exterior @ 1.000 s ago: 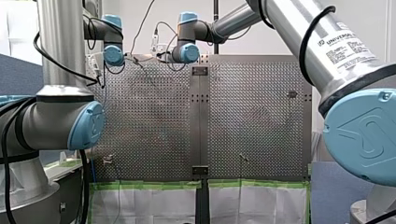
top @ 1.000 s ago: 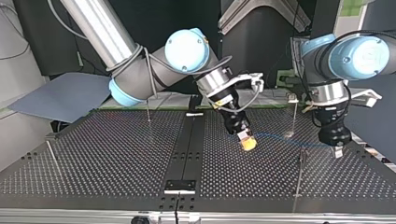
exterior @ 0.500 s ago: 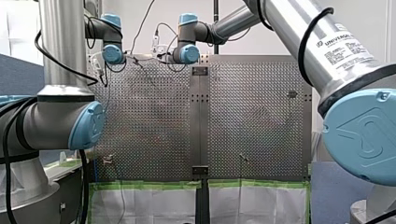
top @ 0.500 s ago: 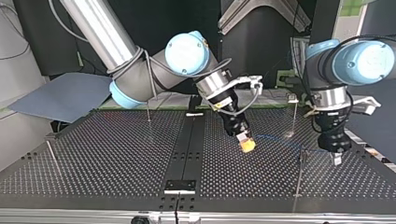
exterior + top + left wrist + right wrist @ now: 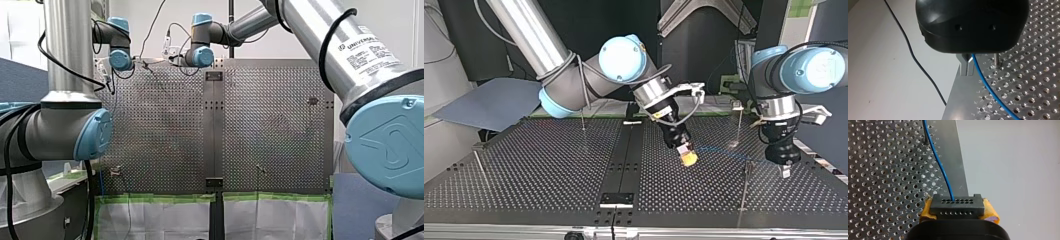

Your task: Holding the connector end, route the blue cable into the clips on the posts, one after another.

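The routing looks barely begun, if at all. My right gripper pinches the connector between its yellow pads, so the holding part is in place. The cable leaves the connector's face ahead of that gripper and is strung over the table to my left gripper. In the left wrist view that gripper's metal fingers are drawn together and the cable comes out right at their root, so I judge it nipped there (the contact itself hides under the black body). No clip can be seen with the cable in it. The post nearest my left gripper stands between the two grippers with its top just beside the line, but whether the cable sits in its clip is too small to tell. In the left wrist view a post foot stands near the cable, apart from it. So every post seems left to thread. By count there are two grippers, one cable, one connector and four posts in the top view. These are the one named, one behind the span between the grippers, and two well out past my right gripper, on the side away from my left.
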You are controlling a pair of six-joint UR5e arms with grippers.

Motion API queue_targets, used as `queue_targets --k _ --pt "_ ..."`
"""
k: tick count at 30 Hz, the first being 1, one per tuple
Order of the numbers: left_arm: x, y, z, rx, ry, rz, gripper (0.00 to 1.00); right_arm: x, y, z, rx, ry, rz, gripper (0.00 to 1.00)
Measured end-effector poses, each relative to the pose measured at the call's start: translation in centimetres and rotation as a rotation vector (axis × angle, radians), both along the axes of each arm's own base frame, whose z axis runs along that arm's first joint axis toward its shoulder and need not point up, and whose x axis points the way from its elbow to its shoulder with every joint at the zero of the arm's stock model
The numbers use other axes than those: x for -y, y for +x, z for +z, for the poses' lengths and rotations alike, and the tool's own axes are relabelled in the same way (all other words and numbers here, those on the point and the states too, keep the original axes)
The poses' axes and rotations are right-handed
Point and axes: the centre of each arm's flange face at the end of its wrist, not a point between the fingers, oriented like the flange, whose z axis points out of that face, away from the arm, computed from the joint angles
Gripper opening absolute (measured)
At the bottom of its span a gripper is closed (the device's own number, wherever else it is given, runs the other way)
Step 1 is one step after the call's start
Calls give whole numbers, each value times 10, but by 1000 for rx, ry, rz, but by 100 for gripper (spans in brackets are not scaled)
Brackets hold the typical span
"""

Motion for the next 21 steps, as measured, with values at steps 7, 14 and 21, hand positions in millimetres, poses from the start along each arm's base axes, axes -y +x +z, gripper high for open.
queue_targets --k 7,14,21 --pt "0 3 -3 -6 3 -19 0 3 -1 1 3 3 -3 0" --pt "1 14 -17 -22 6 -39 0 4 -2 0 3 4 -4 0" --pt "-1 17 -17 -7 -2 -45 0 9 -3 -1 3 5 -10 0"
